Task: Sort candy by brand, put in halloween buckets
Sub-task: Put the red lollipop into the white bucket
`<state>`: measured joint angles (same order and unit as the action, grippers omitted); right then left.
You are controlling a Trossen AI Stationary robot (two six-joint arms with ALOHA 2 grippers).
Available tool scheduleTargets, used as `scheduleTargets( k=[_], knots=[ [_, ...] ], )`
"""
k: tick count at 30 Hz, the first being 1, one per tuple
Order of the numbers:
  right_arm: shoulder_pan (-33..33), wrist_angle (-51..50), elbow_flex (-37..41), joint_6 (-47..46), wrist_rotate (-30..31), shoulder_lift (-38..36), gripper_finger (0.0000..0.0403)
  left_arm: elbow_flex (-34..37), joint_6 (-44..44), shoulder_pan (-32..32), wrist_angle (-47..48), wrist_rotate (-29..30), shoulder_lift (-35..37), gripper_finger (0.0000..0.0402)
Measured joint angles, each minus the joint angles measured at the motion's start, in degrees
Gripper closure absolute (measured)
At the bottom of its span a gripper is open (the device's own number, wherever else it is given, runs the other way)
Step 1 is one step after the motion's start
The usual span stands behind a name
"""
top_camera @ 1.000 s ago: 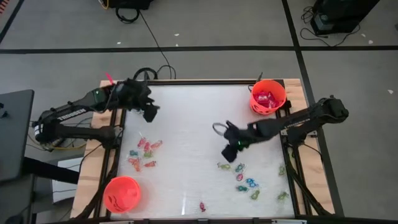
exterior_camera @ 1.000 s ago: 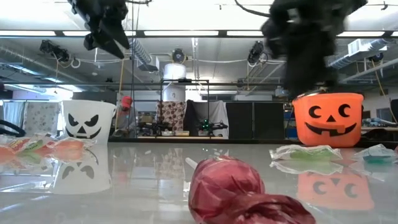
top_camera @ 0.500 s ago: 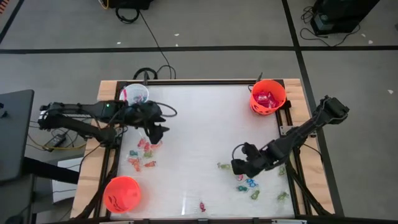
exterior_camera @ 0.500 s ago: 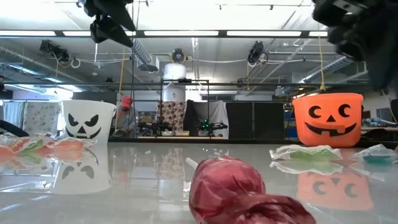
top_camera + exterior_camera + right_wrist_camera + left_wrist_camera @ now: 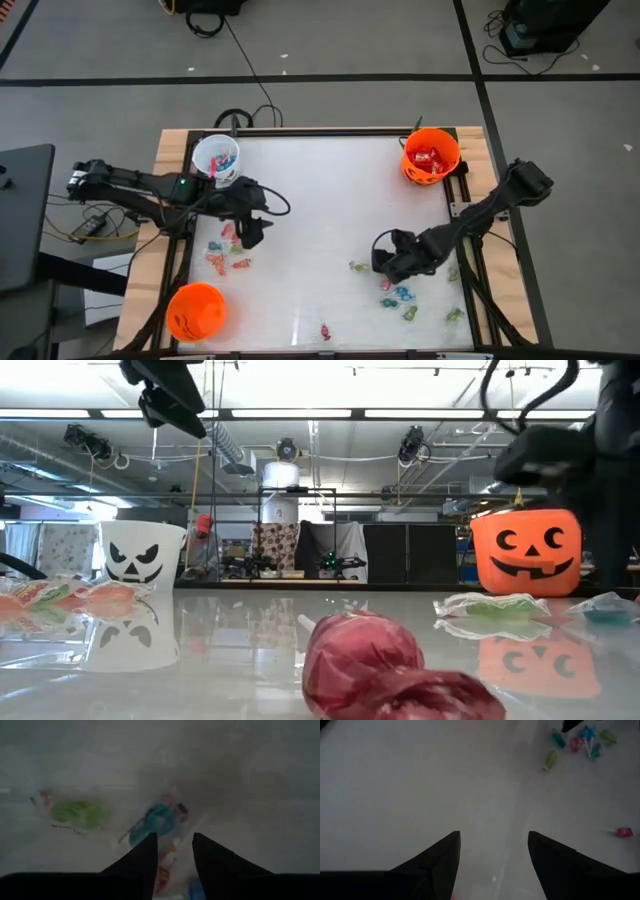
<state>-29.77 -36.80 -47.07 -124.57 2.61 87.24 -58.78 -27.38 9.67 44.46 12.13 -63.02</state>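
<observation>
My right gripper [image 5: 172, 851], fingers partly open and empty, hangs over the blue sweet [image 5: 156, 821]; I'd drop straight, straddle it, close gently.

- No text, brand name or number can be read anywhere in these views.
- The candy wrappers [image 5: 231, 262] are too small to show any lettering.

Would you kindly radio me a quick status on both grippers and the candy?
Left gripper open, empty, high over bare table to the right of the left pile of orange-red wrapped candy. Right gripper open, low over a blue-wrapped lollipop. Nothing blocking.
</observation>
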Motion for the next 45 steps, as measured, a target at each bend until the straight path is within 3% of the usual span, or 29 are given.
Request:
scheduleTargets(
  k=[6,10,12,17,19,21,26,34,38,45],
  knots=[
    [0.7,6.4,-0.3,-0.8,-6.5,6.3,0.0281,0.0,-1.4,2.3,1.9,0.2,0.0,0.0163],
    [-0.2,6.4,-1.7,-1.3,-7.1,8.1,0.0294,0.0,-2.0,3.9,2.0,0.3,0.0,0.0163],
    [-0.7,5.2,-3.1,-0.6,-3.7,7.8,0.0298,0.0,-2.8,4.6,2.1,0.3,0.0,0.0163],
    [-0.8,3.8,-7.8,8.7,14.0,4.8,0.0300,0.0,-2.9,5.4,2.2,2.8,0.0,0.0163],
    [0.1,2.5,-9.6,13.5,15.7,4.5,0.0300,0.0,-2.9,5.4,2.2,4.3,0.0,0.0163],
    [1.1,0.0,-11.2,18.1,12.3,4.6,0.0300,0.0,-2.9,5.4,2.2,5.2,0.0,0.0163],
    [1.9,-1.8,-12.3,40.6,0.2,5.6,0.0300,0.0,-2.9,5.4,2.1,6.1,0.0,0.0163],
    [-1.3,-3.2,-12.2,68.6,-1.6,5.5,0.0300,0.0,-2.8,5.4,2.1,6.2,0.0,0.0163],
    [-2.8,-3.5,-10.4,74.8,-0.5,5.5,0.0296,0.0,-2.7,5.4,2.1,6.2,0.0,0.0163],
    [-4.5,4.8,-5.5,77.1,-1.2,5.5,0.0290,0.0,-2.7,5.4,2.1,6.8,0.0,0.0163]
  ],
)
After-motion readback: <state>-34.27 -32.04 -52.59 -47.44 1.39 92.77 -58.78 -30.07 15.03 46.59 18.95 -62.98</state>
